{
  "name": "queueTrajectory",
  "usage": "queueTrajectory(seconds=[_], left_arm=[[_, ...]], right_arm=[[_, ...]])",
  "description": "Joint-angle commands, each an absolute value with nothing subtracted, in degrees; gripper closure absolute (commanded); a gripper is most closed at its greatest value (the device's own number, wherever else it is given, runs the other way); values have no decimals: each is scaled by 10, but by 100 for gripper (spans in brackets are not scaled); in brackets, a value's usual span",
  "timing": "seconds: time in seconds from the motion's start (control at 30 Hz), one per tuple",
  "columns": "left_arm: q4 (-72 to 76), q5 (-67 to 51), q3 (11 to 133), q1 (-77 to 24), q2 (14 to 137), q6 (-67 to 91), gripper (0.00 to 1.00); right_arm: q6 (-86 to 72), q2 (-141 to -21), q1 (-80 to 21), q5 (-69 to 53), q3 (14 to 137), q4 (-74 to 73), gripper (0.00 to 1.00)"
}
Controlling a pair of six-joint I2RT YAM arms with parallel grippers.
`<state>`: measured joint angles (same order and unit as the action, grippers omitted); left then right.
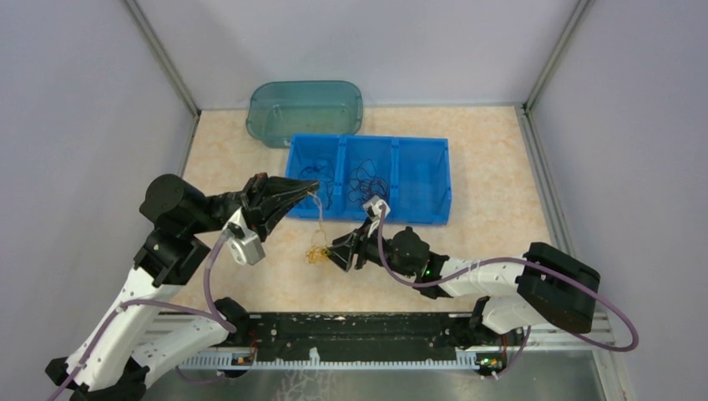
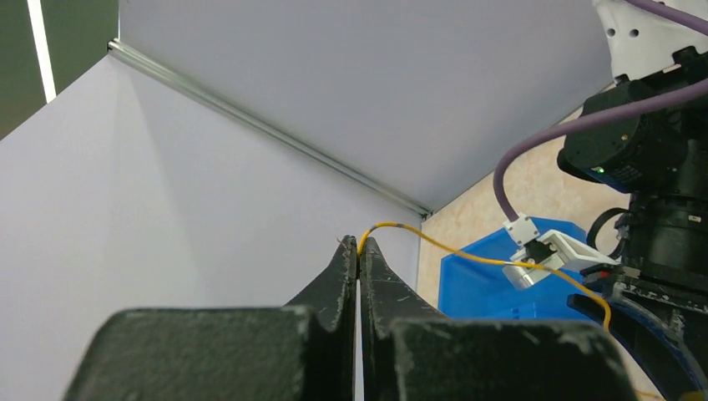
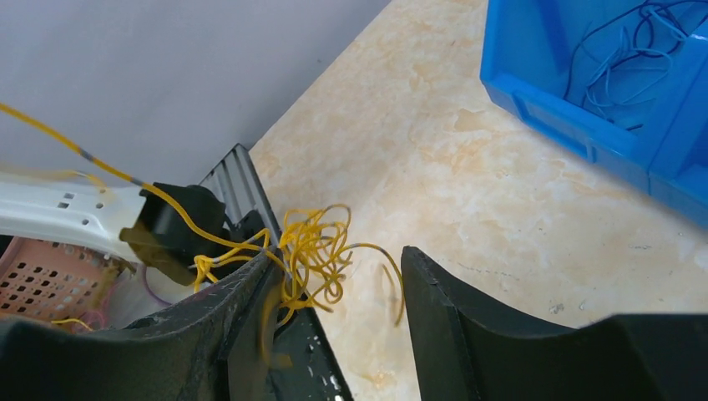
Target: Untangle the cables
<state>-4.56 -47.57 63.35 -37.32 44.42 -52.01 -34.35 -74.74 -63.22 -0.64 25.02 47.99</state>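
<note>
Left gripper [image 2: 359,247] clenched on one yellow wire [image 2: 467,256], held high; strand runs steeply down to the yellow tangle [image 3: 311,251] hanging above the table [image 3: 467,192]. Right gripper [image 3: 338,256] (nearer arm) stands parted, tangle against one finger [image 3: 250,309], unclamped.

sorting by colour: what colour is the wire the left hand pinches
Yellow wire, clearest in the left wrist view.

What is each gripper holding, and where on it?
The left gripper pinches, at its tip, one yellow strand leading from the clump. The right gripper stands open around that clump, gripping nothing.
</note>
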Motion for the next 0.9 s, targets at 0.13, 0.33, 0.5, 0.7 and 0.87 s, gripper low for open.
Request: queueTrajectory(seconds=[0.13, 0.33, 0.5, 0.7, 0.87], left_arm=[[11, -473, 676, -376, 454, -450, 100], [-67, -492, 643, -377, 433, -501, 100], [-92, -499, 621, -376, 418, -539, 100], [-104, -508, 620, -376, 419, -536, 100], [-105, -512, 626, -376, 423, -527, 100]], right_arm=[[-329, -733, -650, 36, 240, 450, 47], [-294, -634, -650, 79, 256, 350, 38], [-266, -541, -650, 87, 255, 264, 32], [-197, -500, -650, 31, 308, 168, 22], [-157, -518, -651, -15, 354, 167, 18]])
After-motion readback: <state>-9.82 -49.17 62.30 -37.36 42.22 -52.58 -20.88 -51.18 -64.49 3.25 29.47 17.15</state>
